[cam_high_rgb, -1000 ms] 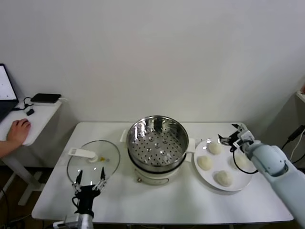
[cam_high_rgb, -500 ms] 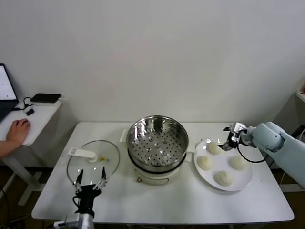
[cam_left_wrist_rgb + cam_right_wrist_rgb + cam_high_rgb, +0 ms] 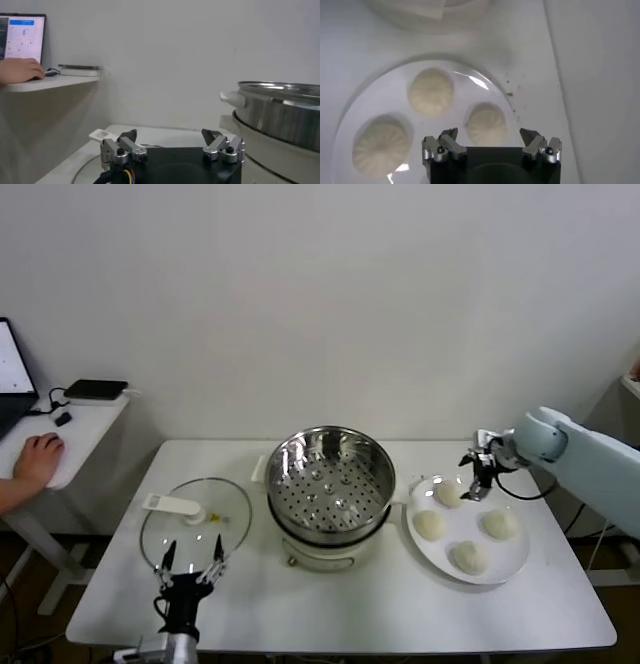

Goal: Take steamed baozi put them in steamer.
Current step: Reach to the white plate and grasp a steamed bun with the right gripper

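Several creamy-white baozi lie on a white plate (image 3: 462,528) at the right of the table, among them one at the back (image 3: 448,493) and one toward the steamer (image 3: 429,525). The steel steamer (image 3: 327,484) stands in the middle, its perforated tray bare. My right gripper (image 3: 480,475) hovers open over the plate's back edge, beside the back baozi. In the right wrist view three baozi show, and the nearest one (image 3: 487,124) lies just beyond the open right gripper (image 3: 489,134). My left gripper (image 3: 190,569) waits open at the front left.
A glass lid (image 3: 195,524) with a white handle lies flat left of the steamer, right behind the left gripper (image 3: 169,134). The steamer's wall (image 3: 285,115) rises close beside that gripper. A person's hand (image 3: 40,456) rests on a side table at far left.
The right arm has swung up and toward the back, uncovering the plate's right side. Its gripper stayed open over the plate's back edge, drifting slightly toward the steamer.
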